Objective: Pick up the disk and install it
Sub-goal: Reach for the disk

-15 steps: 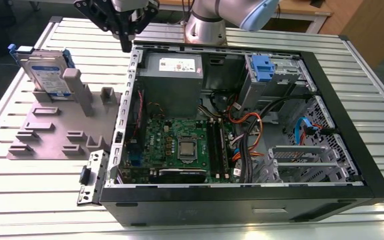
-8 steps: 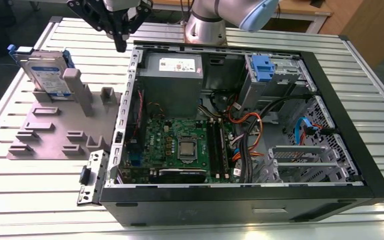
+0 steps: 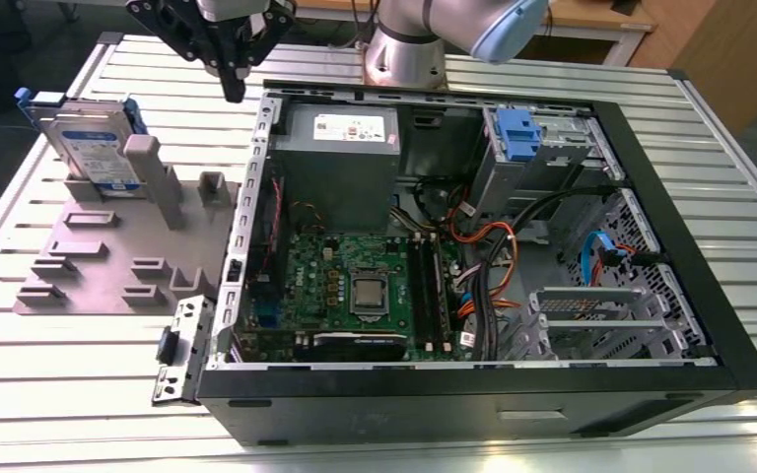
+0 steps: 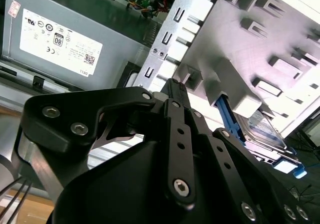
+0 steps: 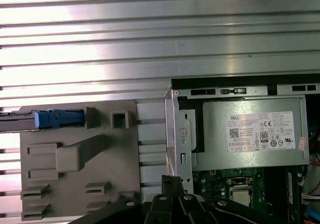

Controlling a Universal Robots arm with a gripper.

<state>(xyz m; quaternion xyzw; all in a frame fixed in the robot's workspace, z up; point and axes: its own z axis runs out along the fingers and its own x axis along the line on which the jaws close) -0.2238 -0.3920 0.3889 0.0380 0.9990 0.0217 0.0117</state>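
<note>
Hand: I hold it pinched narrow, empty, over the table between fixture and case.
Disk: upright in the fixture's slot, untouched, likely parked on edge for easy gripping.

Exterior view: a raised camera looks obliquely down across the whole surface, taking in the open case and, on the exterior view's left, the fixture. First wrist view: looks straight down from well above, past the tips of the jaws. Second wrist view: sits close behind the jaws, looking slantwise along them. Both wrist views share the power supply, the fixture and the case wall between; the exterior view covers all three.
</note>
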